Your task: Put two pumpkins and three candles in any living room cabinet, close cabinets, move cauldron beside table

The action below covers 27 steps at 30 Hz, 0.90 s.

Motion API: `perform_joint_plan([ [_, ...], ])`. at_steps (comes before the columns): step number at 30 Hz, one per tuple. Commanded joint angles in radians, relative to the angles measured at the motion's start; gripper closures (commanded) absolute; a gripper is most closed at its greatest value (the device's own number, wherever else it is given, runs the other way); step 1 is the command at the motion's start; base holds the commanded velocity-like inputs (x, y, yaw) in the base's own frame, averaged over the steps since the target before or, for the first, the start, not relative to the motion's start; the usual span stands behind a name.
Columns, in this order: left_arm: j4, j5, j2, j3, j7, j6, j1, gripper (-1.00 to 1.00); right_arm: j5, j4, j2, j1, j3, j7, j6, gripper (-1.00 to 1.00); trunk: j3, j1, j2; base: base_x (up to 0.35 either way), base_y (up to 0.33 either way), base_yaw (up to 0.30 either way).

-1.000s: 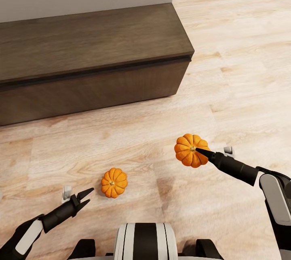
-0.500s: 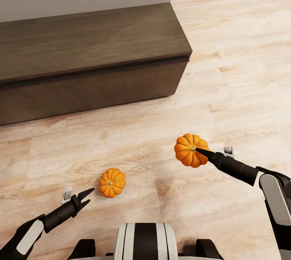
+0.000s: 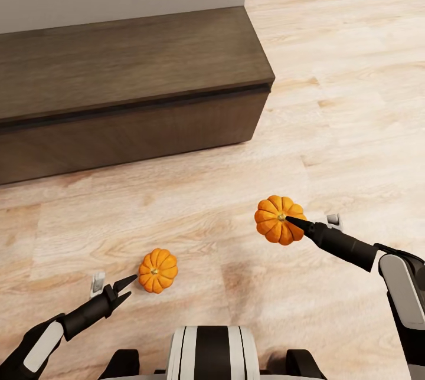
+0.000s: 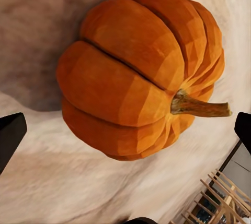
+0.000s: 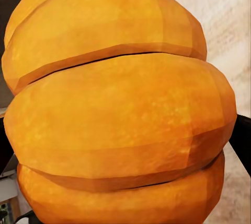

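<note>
From the head view, the right gripper (image 3: 289,220) sits at centre right with its fingers closed on one pumpkin (image 3: 275,219), held above the wood floor (image 3: 354,102). At lower left, the left gripper (image 3: 131,283) has its fingers spread and empty, just beside the second pumpkin (image 3: 157,262) lying on the floor. The closed cabinet (image 3: 130,120) fills the upper left.

In the left wrist view, that second pumpkin (image 4: 138,72) sits upright between two dark fingertips (image 4: 10,135), untouched. A nudge could roll it away.

In the right wrist view, the held pumpkin (image 5: 117,109) bulges close; its smooth ribs might slip.
</note>
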Motion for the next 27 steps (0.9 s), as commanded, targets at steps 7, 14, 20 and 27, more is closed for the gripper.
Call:
perform_joint_plan([
  [7,0.0,0.005,0.003,0.002,0.0,0.007,0.0,-1.0,0.006,0.0,0.001,-0.001,-0.001,0.008,0.004,1.0,0.0,0.0,0.0,0.003,-0.011,0.0],
  [14,0.001,0.001,0.001,0.039,0.003,0.003,0.0,-1.0,0.006,0.0,0.001,-0.001,-0.001,0.008,0.005,1.0,0.0,0.0,0.0,0.0,-0.096,0.0],
  [20,0.017,-0.001,-0.001,0.059,0.023,-0.003,0.0,-1.0,0.006,0.0,0.001,-0.001,-0.001,0.008,0.004,1.0,0.0,0.0,0.0,0.0,-0.007,0.0],
  [27,0.02,-0.002,0.0,0.061,0.036,-0.004,0.0,-1.0,0.006,0.0,0.001,-0.001,-0.001,0.009,0.004,1.0,0.0,0.0,0.0,0.0,0.0,0.0],
])
